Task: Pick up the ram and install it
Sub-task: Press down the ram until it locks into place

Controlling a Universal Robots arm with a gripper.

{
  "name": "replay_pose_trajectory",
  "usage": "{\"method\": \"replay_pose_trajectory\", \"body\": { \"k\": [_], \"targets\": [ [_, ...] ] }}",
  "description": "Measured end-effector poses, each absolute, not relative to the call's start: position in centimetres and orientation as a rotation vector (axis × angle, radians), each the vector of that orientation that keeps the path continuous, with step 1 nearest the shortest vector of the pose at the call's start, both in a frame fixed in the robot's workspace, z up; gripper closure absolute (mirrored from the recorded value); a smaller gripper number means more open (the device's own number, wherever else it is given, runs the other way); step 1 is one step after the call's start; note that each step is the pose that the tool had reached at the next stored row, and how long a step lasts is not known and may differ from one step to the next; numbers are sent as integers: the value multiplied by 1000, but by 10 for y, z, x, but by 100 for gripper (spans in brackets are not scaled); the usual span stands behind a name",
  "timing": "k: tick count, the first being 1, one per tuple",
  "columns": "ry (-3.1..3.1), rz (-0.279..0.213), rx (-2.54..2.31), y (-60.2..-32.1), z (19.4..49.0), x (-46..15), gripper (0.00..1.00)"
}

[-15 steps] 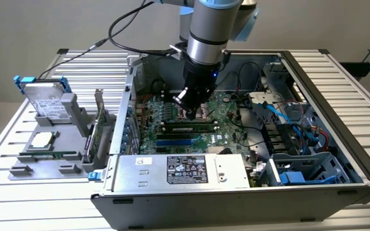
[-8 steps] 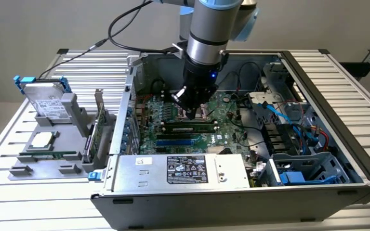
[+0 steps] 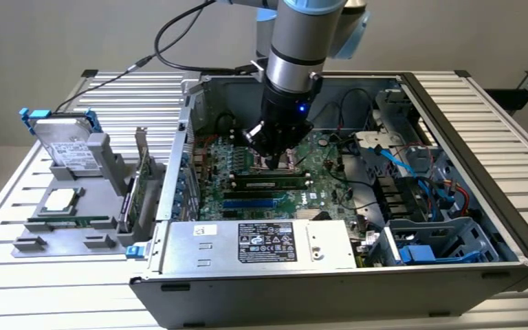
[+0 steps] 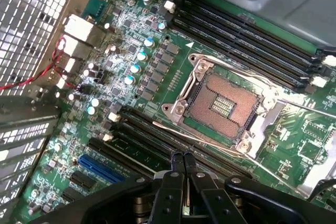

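closed gripper [image 4: 183,157] hovers beside cpu socket [image 4: 223,104], slots [image 4: 247,38].

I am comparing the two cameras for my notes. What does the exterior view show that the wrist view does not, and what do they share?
Exterior view alone: the ram lying in a slot just below the gripper, the power supply, and a grey fixture outside the case holding spare parts. Both: the open CPU socket and empty black slots beside it, and the shut gripper, holding nothing, above the green motherboard.
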State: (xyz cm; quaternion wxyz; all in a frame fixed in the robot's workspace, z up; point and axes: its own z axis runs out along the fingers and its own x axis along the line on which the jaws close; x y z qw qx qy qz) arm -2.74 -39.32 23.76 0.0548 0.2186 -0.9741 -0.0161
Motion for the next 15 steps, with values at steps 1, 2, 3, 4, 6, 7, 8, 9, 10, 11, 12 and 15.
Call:
{"method": "replay_pose_trajectory", "body": {
  "k": [1, 2, 3, 4, 6, 7, 8, 9, 10, 11, 12, 15],
  "targets": [
    [-2961, -50, 649, -393, 238, -27, 90],
    [-2965, -51, 635, -393, 238, -27, 90],
    [-2968, -52, 620, -393, 238, -27, 90],
    [-2972, -52, 603, -393, 238, -27, 90],
    [-2979, -54, 569, -393, 238, -27, 90],
    [-2982, -55, 552, -393, 238, -27, 90],
    [-2986, -56, 534, -393, 238, -27, 90],
    [-2989, -57, 518, -393, 238, -27, 90],
    [-2991, -58, 502, -393, 238, -27, 90],
    [-2994, -59, 487, -393, 238, -27, 90],
    [-2996, -59, 473, -393, 238, -27, 90],
    [-3004, -61, 432, -393, 238, -27, 90]
  ]
}}
